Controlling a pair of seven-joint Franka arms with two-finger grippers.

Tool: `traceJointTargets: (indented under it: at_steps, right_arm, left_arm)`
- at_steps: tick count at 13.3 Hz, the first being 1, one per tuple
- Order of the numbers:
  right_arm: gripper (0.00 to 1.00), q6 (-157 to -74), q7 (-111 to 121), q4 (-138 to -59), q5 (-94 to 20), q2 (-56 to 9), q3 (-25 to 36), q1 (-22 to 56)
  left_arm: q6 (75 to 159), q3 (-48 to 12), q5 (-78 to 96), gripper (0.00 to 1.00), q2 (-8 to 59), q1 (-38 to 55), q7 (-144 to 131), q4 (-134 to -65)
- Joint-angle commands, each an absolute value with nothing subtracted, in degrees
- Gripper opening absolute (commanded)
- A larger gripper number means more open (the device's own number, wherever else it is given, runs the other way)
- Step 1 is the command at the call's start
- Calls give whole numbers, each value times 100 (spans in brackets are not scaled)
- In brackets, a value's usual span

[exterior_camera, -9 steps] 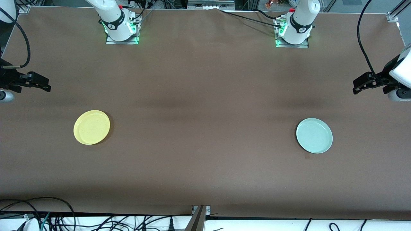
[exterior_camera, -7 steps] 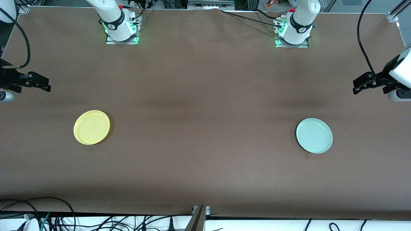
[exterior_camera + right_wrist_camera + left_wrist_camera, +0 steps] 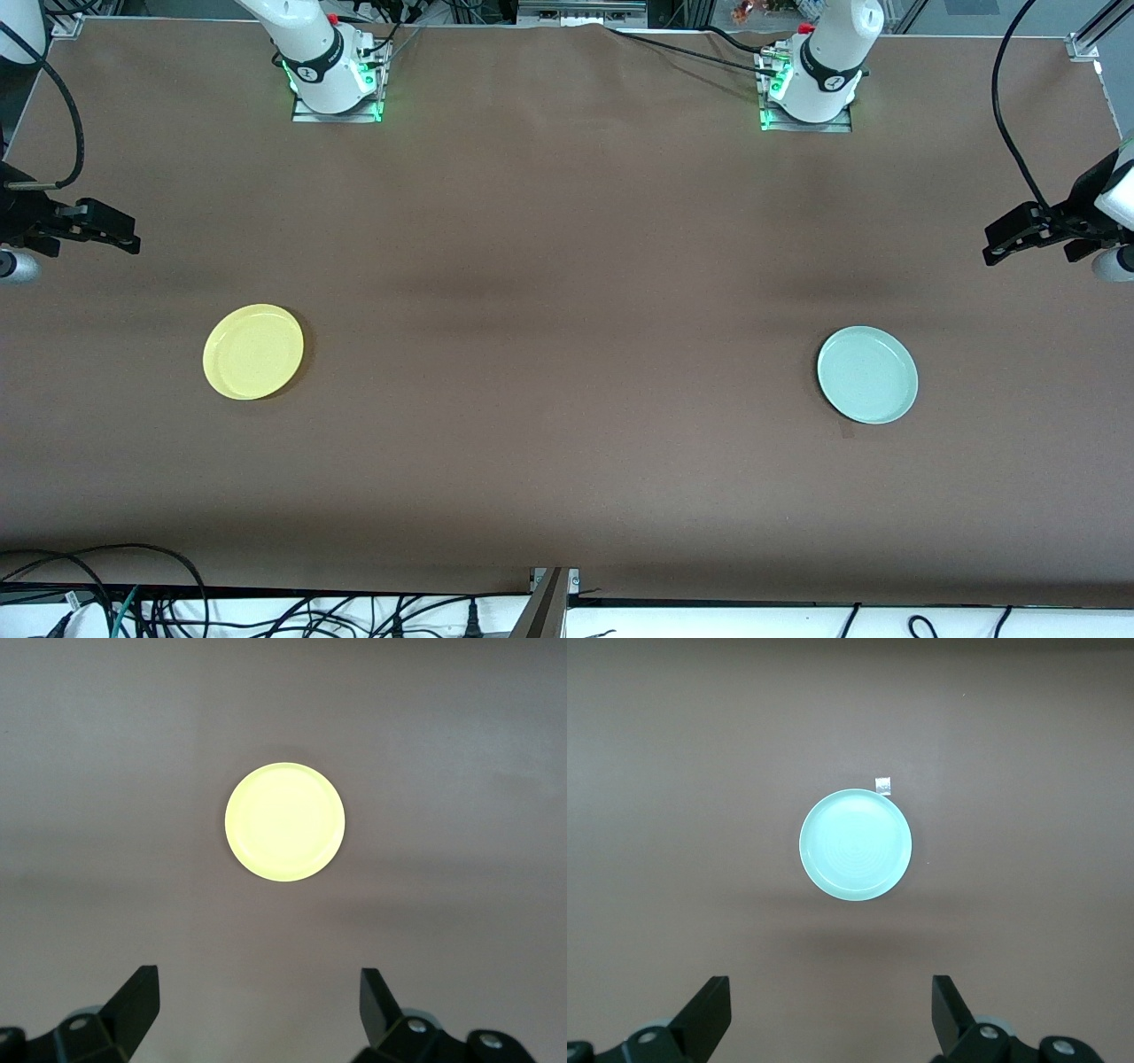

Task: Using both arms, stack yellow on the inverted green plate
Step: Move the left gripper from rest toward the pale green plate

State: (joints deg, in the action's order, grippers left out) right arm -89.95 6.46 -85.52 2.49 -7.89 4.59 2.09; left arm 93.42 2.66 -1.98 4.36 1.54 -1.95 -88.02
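I am holding my left gripper (image 3: 997, 246) up over the left arm's end of the brown bench (image 3: 567, 292), its two black fingers (image 3: 709, 1014) spread wide with nothing between them, and its wrist view is looking down on the small round pale mint-green plate (image 3: 856, 844). That plate (image 3: 867, 375) is lying flat on the bench toward the left arm's end, rim up and hollow showing, not inverted, with a tiny pale scrap of tape (image 3: 882, 785) on the bench just beside its rim. I am holding my right gripper (image 3: 124, 239) over the right arm's end of the bench, its fingers (image 3: 137, 997) likewise standing wide apart and empty. Its wrist view is looking down on the small round bright yellow plastic plate (image 3: 284, 822). That yellow plate (image 3: 253, 352) is lying flat and rim up toward the right arm's end, well apart from the green one, and neither gripper is touching a plate.
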Motion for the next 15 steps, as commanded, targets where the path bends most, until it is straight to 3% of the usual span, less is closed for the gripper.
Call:
traceJointTargets:
  at_steps: [1, 15]
  right_arm:
    - [100, -8982, 615, -8438, 158, -844, 448, 167]
    - [100, -8974, 615, -8438, 150, -835, 448, 167]
  left_arm:
    - [9369, 202, 8, 100, 457, 88, -193, -8763]
    - [9447, 193, 70, 100, 1019, 79, -211, -8982]
